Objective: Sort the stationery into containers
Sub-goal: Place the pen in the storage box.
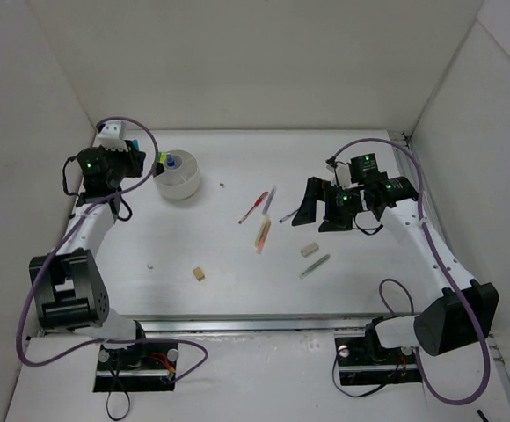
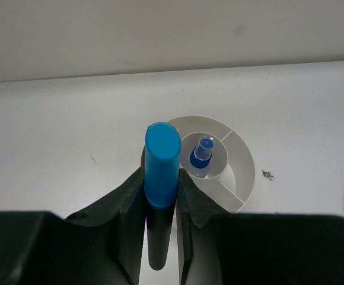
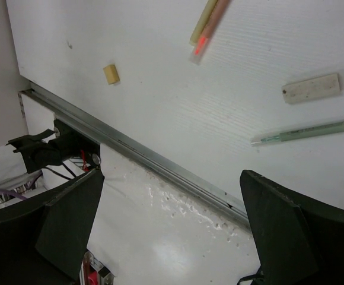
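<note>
Left tool is clamped on a black highlighter, blue end forward, at the 9 o'clock rim of the white bowl. Contact with the rim cannot be judged. A blue-tipped tube stands in the centre compartment. Right tool is spread wide and empty above the tabletop. The cream stick, at 12 o'clock, is cut off by the frame.

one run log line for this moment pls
left claw: shut on blue-ended highlighter, by white bowl | right claw: open, empty | bowl centre: blue-capped tube | on table: pens, erasers
</note>
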Motion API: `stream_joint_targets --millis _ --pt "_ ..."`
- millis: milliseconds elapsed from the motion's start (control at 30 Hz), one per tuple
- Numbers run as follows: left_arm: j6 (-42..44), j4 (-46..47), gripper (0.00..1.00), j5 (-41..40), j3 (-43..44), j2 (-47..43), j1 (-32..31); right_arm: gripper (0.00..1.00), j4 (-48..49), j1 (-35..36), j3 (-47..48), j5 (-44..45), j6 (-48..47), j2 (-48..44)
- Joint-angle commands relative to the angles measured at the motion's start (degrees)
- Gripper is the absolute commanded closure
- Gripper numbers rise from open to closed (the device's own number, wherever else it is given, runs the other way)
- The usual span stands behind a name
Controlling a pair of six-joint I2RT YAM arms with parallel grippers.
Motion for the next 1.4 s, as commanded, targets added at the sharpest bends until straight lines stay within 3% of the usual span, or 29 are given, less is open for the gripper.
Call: stream_joint_targets --millis 0,567,933,1367 --pt "-3.27 7.9 1.0 10.31 7.23 5.69 0.67 0.02 2.07 -1.46 -0.2 -0.16 -2.12 0.5" --pt "-2.56 8.78 1.0 10.42 23.4 24.86 0.67 0.02 2.77 -4.63 -1.34 -1.48 -4.06 0.06" --pt "-3.01 6.86 1.0 8.67 30.17 32.08 0.14 0.02 2.86 -5.07 -1.44 -0.33 -4.58 -0.82" --pt "-2.92 8.51 1.0 7.7 25.26 32.88 0.14 0.02 3.12 -5.16 -1.17 -2.18 -4.84 0.07"
